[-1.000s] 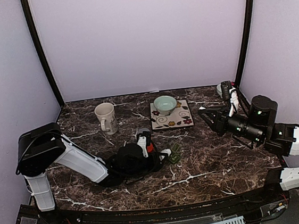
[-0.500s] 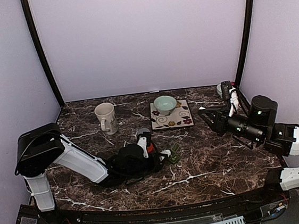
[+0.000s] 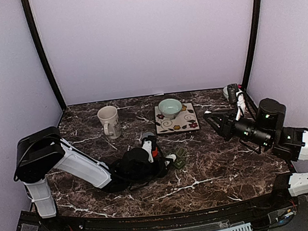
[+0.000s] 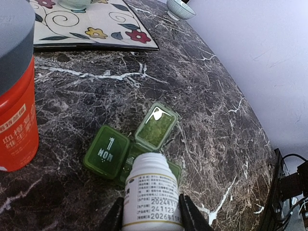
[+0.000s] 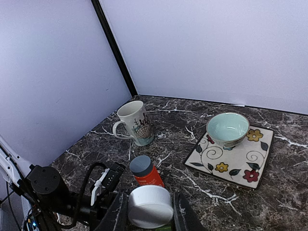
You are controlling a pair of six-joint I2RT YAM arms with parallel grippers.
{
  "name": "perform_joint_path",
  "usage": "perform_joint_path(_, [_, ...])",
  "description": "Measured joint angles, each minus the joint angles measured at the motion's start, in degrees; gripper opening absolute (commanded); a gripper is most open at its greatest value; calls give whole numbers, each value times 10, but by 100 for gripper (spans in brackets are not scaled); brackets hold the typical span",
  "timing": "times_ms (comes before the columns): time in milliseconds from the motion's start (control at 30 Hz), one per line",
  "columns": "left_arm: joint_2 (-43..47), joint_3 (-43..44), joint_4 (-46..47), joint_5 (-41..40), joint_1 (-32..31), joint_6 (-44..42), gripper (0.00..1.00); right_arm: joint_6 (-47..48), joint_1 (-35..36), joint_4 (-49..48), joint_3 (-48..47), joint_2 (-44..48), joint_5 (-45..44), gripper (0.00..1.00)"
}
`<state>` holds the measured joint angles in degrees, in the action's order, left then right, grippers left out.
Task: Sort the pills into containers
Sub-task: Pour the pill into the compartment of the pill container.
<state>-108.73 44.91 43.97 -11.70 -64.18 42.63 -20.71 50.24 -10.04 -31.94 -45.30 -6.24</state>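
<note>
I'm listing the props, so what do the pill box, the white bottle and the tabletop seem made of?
Pill box: likely green plastic, glossy and slightly see-through, with pale MON lettering. White bottle, in the left tool: smooth plastic by its sheen, with a printed label. Tabletop: dark white-veined marble, or a printed imitation; the look leaves that open.

— Where does the top view sit?
— High and behind, at the near edge, looking down across the whole table (image 3: 215,170).
— And the wrists?
— Left sits close over the pill box (image 4: 156,129), facing the flowered plate (image 4: 96,24); right looks from farther off. All three share that plate.
</note>
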Motion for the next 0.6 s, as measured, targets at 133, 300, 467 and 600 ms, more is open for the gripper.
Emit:
perform_joint_path(133, [0, 0, -2, -1, 0, 0, 0, 0, 0, 0, 0, 0, 0, 0])
perform_joint_path(300, [0, 1, -8, -4, 0, 0, 0, 0, 0, 0, 0, 0, 0, 0])
perform_joint_path(467, [0, 1, -9, -9, -2, 0, 0, 0, 0, 0, 0, 0, 0, 0])
perform_joint_path(600, [0, 1, -9, -11, -2, 0, 0, 0, 0, 0, 0, 0, 1, 0])
